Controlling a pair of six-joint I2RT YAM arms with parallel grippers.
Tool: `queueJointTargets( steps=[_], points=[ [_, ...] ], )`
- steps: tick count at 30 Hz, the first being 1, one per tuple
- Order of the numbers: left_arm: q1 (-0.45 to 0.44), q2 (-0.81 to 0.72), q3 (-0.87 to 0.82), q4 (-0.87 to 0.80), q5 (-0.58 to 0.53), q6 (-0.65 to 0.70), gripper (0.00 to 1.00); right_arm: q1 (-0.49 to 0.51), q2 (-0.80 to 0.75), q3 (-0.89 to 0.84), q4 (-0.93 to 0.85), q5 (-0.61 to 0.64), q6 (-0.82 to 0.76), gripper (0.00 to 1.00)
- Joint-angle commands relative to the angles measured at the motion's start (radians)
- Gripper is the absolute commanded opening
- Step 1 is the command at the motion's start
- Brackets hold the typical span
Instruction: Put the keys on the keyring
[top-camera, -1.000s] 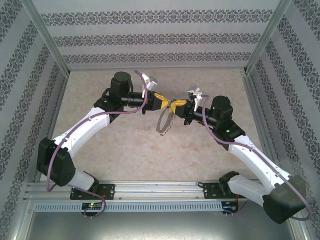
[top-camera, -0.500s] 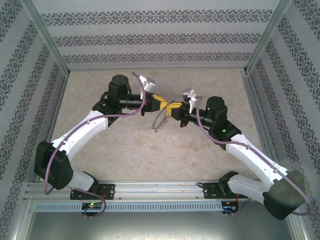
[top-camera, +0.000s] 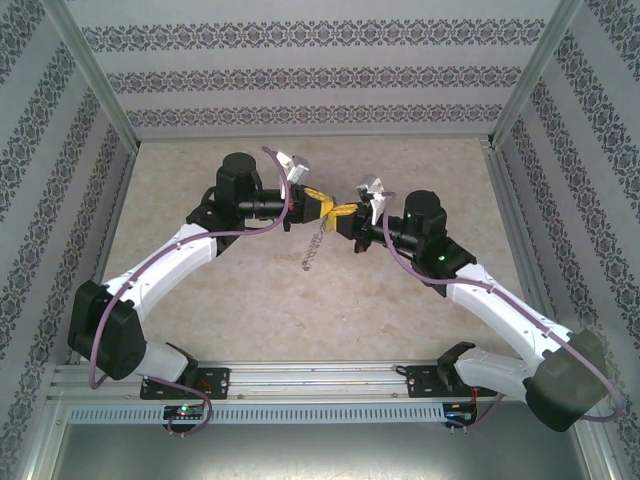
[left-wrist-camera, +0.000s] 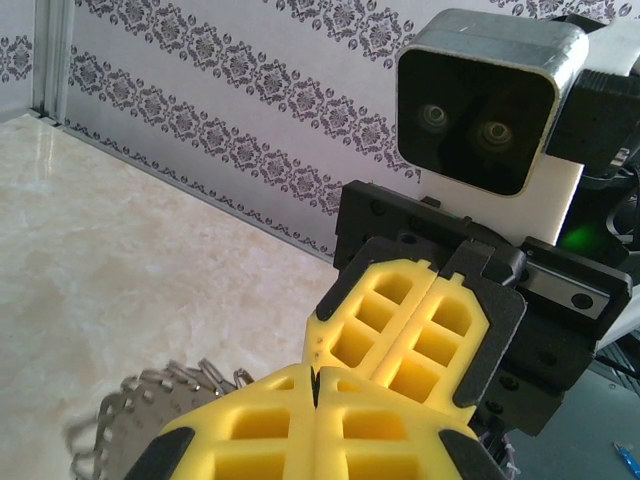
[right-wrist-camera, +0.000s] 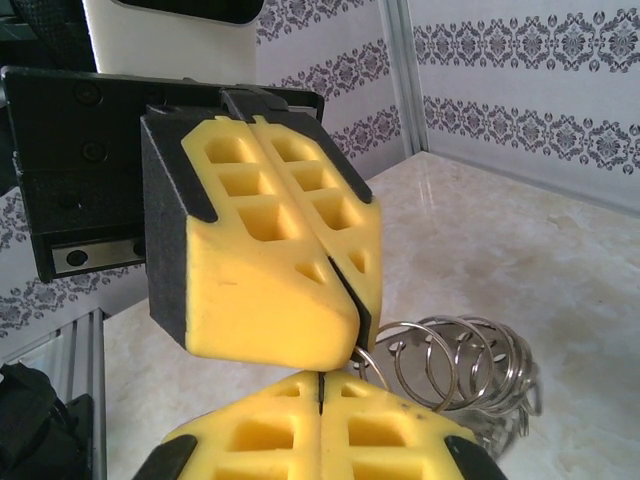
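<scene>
Above mid-table | I see left gripper (top-camera: 326, 207) clamped on keyring (top-camera: 314, 247) hanging below | right gripper (top-camera: 352, 213) pinched shut, tip-to-tip with it, contents unclear

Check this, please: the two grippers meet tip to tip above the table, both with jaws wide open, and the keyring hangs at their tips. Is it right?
Not quite: both are shut. The right wrist view shows the left gripper and the right gripper each closed with no gap. The rest holds: tip to tip, keyring at their tips.
</scene>
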Motion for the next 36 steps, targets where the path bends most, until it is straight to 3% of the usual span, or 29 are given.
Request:
queueJointTargets(
  steps=[1,20,36],
  points=[
    [-0.021,-0.044,-0.009,0.095,-0.020,0.001,0.00,-0.009,-0.038,-0.002,0.017,-0.013,-0.009,0.00],
    [-0.021,-0.066,-0.024,0.088,-0.071,0.020,0.00,-0.061,-0.107,-0.036,0.017,-0.007,0.010,0.00],
    [-0.021,-0.029,0.010,0.044,0.029,0.031,0.00,-0.065,-0.108,-0.026,0.023,0.012,0.009,0.00]
  ],
)
